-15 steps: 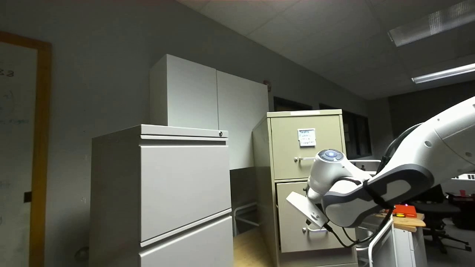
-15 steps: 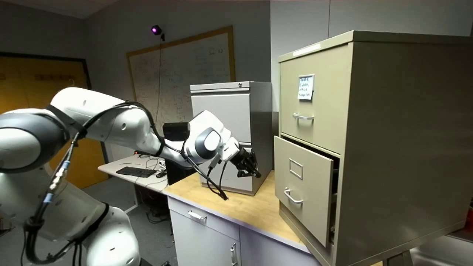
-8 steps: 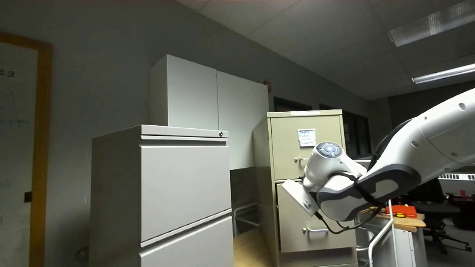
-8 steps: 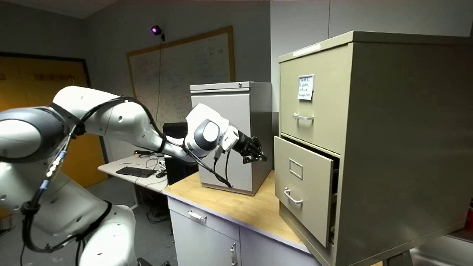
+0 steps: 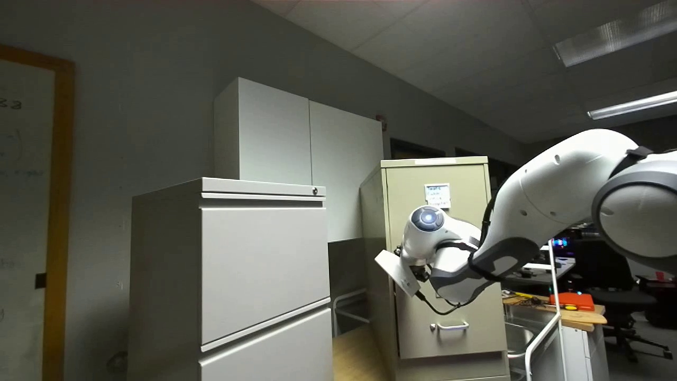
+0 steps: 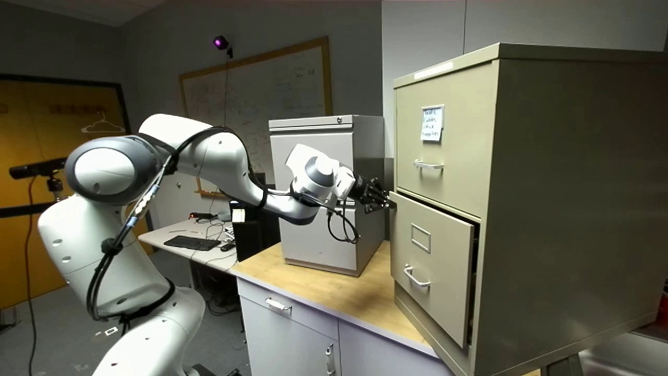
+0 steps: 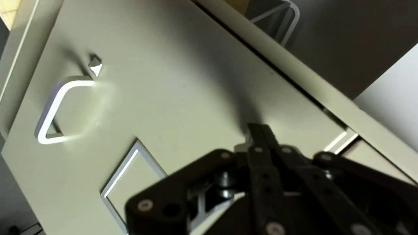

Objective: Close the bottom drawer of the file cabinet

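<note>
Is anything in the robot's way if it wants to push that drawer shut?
Nothing visible: the gripper appears to touch the bottom drawer, and nothing shows wedged between its front and the file cabinet, though the inside is mostly hidden.

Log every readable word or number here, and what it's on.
"Tools Cables Office Supplies" (blurred, probable reading): white handwritten paper label on the tall beige metal file cabinet.
"8" (probable), beside a cut-off character: brown-framed whiteboard.
Other whiteboard writing: too faint to read.
</note>
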You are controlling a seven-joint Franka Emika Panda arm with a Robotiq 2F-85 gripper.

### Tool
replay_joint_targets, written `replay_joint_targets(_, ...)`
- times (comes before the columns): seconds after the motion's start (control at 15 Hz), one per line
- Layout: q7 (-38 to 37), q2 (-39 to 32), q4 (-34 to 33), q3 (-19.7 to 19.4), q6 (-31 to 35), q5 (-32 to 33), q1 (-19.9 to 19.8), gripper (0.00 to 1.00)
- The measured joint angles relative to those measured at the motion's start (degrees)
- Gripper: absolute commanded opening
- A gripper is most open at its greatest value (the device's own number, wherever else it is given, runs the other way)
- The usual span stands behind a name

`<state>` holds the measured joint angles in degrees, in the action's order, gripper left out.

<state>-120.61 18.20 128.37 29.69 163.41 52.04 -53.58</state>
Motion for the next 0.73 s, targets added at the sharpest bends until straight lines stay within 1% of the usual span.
replay_joint_targets(0.13, -6.3, -1.6, -3.0, 5.4, -4.9, 6.6, -4.0, 0.0)
replay_joint_targets(0.33, -13.3, -4.9, -7.3, 12.2, -14.6, 14.6, -7.1, 0.0)
replay_joint_targets(0.53, -15.9, -8.8, -11.0, 17.3, -25.0, 19.5, -8.0, 0.0)
replay_joint_targets(0.73, -16.0, -11.5, -13.0, 20.3, -31.8, 21.4, -8.0, 0.0)
